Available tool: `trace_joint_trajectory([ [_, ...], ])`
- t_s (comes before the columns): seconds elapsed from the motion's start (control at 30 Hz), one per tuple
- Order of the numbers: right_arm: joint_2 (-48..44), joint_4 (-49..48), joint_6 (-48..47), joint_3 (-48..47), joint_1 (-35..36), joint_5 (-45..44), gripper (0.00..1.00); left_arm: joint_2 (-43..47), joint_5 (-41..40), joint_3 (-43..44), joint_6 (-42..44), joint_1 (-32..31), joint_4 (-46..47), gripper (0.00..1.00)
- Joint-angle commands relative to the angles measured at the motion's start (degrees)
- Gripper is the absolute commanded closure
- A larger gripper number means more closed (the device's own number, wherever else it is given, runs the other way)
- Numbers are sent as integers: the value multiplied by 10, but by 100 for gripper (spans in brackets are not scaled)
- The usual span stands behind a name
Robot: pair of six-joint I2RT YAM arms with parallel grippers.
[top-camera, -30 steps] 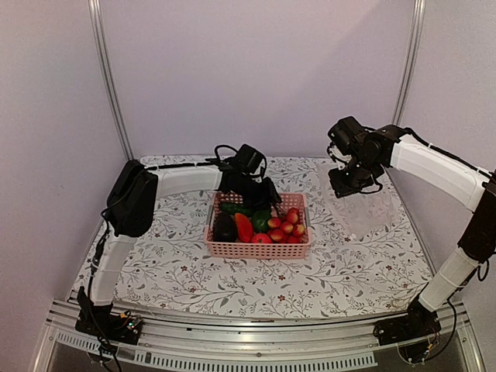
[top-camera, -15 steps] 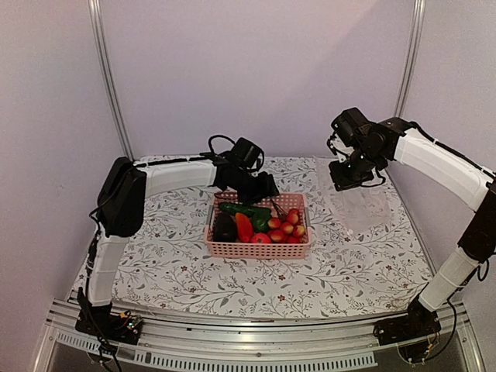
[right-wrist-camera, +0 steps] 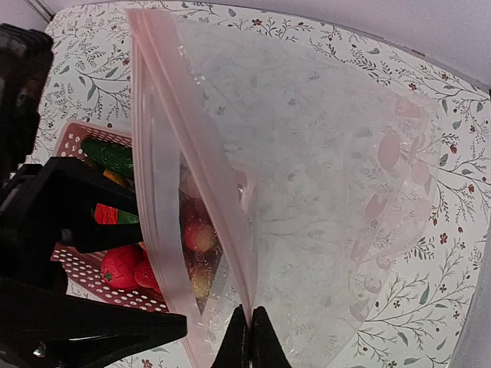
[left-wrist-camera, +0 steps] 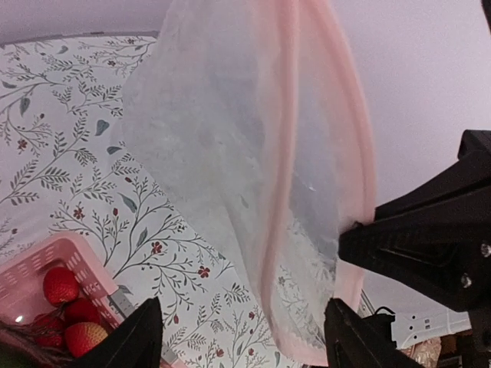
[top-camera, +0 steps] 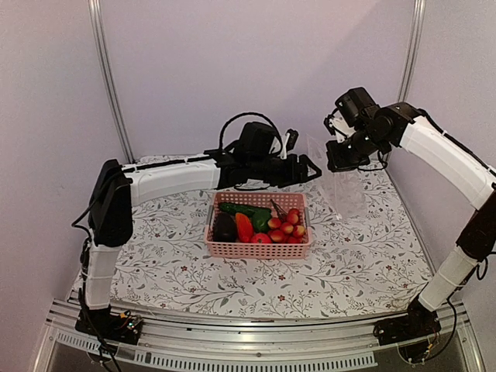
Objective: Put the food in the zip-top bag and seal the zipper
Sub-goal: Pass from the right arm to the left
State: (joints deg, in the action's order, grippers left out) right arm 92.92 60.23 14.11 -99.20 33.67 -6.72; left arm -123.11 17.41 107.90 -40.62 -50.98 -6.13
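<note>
The zip-top bag hangs clear of the table from my right gripper. In the right wrist view that gripper is shut on one lip of the bag. The zipper shows as two pinkish strips, parted slightly. My left gripper is open and empty just left of the bag mouth. In the left wrist view the left gripper faces the bag and its zipper. The food lies in the pink basket: cucumber, pepper, eggplant, red-orange piece, red fruits.
The floral tablecloth covers the table. Metal frame posts stand at the back corners. The left arm stretches across behind the basket. The basket also shows through and beside the bag in the right wrist view.
My right gripper has lifted the bag off the table so it hangs. My left gripper has risen from the basket and moved right to the bag mouth.
</note>
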Motion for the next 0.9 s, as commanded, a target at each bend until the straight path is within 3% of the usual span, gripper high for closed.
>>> trace_joint_trajectory([
  [0.0,15,13,6,-16,-3,28,100,-44,24,21,-22,2,29,29],
  [0.23,19,16,6,-14,-3,86,100,-92,18,63,-59,3,44,40],
  [0.3,22,20,7,-12,-3,84,100,-111,14,79,-86,4,50,59],
  [0.37,26,20,14,-4,-2,72,100,-123,8,90,-108,6,48,91],
  [0.4,27,19,18,1,-3,71,99,-122,0,93,-112,5,46,100],
  [0.53,41,14,32,13,-3,24,64,-102,-12,82,-116,3,38,100],
  [0.67,54,1,45,18,-2,18,53,-83,-24,67,-119,3,31,100],
  [0.87,51,-18,59,32,27,14,46,-70,-27,70,-144,6,28,100],
])
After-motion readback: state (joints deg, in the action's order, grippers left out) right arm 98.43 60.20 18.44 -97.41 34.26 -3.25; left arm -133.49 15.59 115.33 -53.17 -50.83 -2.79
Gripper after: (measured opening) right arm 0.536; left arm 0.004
